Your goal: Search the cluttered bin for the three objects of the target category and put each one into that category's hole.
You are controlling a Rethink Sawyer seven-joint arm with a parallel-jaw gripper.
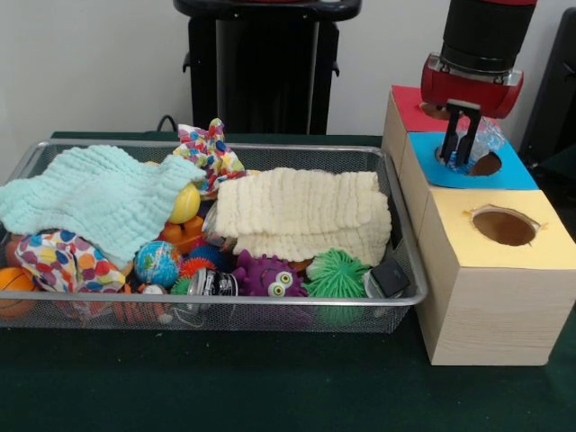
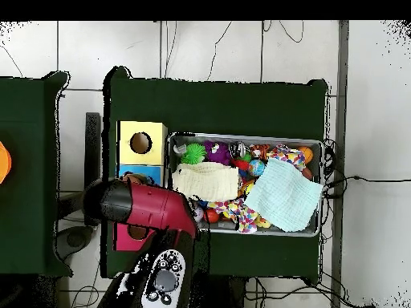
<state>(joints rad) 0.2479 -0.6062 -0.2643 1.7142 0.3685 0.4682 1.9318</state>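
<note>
At the far left of the front view we see an orange basketball-patterned ball (image 1: 13,286) pressed against the end wall of the wire mesh bin (image 1: 225,310). Above it a pale mint muslin cloth (image 1: 90,200) drapes over the bin's left half, and a polka-dot fabric pouch (image 1: 63,263) lies just beneath its lower edge. Next come a yellow ball (image 1: 185,203) peeking from under the cloth, a small globe ball (image 1: 157,262) and, behind them, a second polka-dot fabric piece (image 1: 210,150) standing up at the back rim. A cream muslin cloth (image 1: 301,214) lies folded across the bin's middle-right. Along the front wall we find a purple monster toy (image 1: 268,276) with big eyes, then a green spiky ball (image 1: 337,275) just beside it, and a small black object (image 1: 391,277) in the right corner.

Right of the bin, touching its end, stands a row of three wooden boxes: the nearest has a yellow top (image 1: 513,236) with a hole, the middle a blue top (image 1: 522,171), the farthest a red top (image 1: 409,110). The gripper (image 1: 459,153) hangs over the blue box's hole with its black fingers close together around something clear and crinkly (image 1: 483,139); we cannot name that item with confidence. From overhead the red arm (image 2: 148,207) covers the blue and red boxes.
</note>
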